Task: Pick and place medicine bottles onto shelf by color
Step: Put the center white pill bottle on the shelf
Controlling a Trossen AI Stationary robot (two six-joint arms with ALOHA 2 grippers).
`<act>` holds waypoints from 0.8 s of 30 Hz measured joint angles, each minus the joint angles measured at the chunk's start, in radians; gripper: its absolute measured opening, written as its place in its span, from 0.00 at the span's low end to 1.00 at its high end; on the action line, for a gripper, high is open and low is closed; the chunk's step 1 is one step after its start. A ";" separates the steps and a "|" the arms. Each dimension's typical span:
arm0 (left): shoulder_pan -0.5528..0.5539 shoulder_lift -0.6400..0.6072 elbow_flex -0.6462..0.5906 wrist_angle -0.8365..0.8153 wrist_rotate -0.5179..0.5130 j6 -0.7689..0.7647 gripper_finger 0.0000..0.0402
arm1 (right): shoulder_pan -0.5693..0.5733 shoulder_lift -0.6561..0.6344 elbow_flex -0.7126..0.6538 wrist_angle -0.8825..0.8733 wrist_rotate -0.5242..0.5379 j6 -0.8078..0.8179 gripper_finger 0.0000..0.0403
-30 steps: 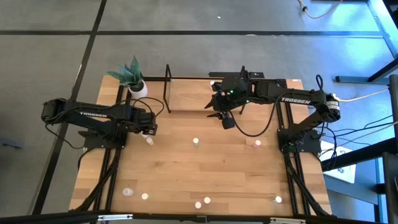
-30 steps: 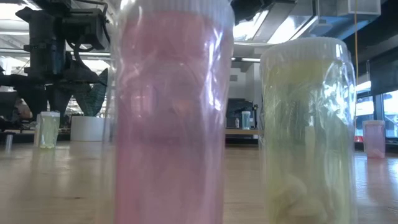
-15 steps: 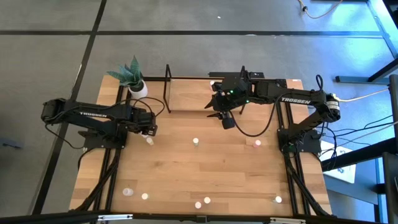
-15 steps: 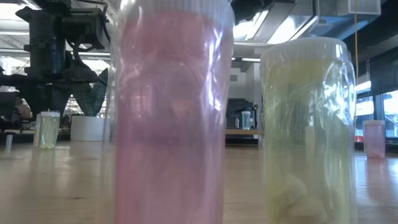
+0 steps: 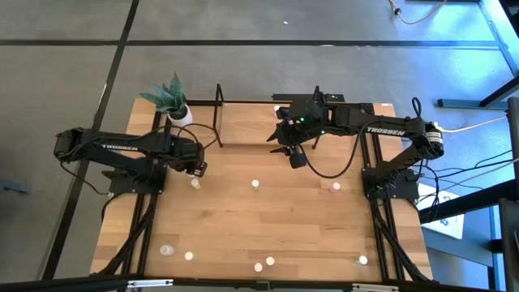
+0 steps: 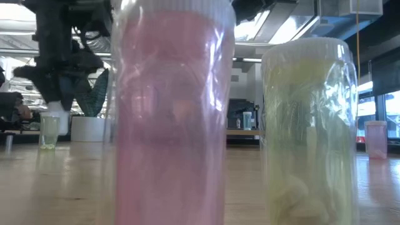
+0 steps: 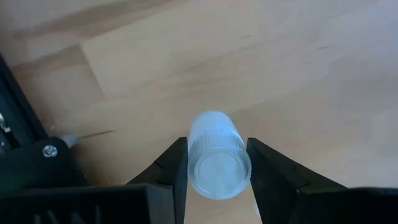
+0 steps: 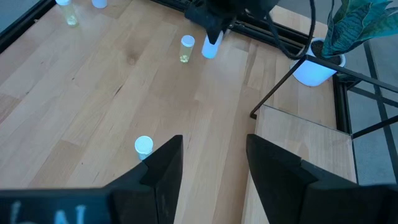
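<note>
Left claw (image 7: 214,163) gripping white bottle (image 7: 216,154)

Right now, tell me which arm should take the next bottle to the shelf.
Left. The left gripper is clamped on a white bottle, lifted off the table. The right gripper is open and empty, hovering by the shelf, so it would first have to fetch one.

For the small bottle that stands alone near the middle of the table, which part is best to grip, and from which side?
Grip the bottle around its round side wall, below the cap, coming straight down from above. It appears to stand upright with bare table all around, so fingers fit on either side. The open right claw looks nearer.
</note>
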 joint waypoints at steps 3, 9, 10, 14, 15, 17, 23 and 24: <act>0.000 0.000 0.059 -0.052 -0.012 0.031 0.30 | 0.000 0.000 0.000 0.000 0.000 0.000 0.44; 0.000 -0.001 0.220 -0.144 -0.048 0.095 0.30 | 0.000 0.000 0.000 0.000 0.000 0.000 0.44; 0.000 -0.001 0.248 -0.150 -0.053 0.111 0.30 | 0.000 0.000 0.000 0.000 0.000 0.000 0.44; 0.000 -0.001 0.357 -0.153 -0.069 0.177 0.30 | 0.000 0.000 0.000 0.000 0.000 0.000 0.44; 0.000 -0.001 0.377 -0.152 -0.069 0.190 0.30 | 0.000 0.000 0.000 0.000 0.000 0.000 0.44; -0.003 -0.001 0.410 -0.147 -0.069 0.197 0.30 | 0.000 0.000 0.000 0.000 0.000 0.000 0.44; -0.047 0.010 0.426 -0.062 -0.071 0.202 0.30 | 0.000 0.000 0.000 -0.001 0.000 0.000 0.44; -0.056 0.019 0.426 -0.040 -0.071 0.208 0.30 | 0.001 0.000 0.000 -0.002 0.000 0.000 0.44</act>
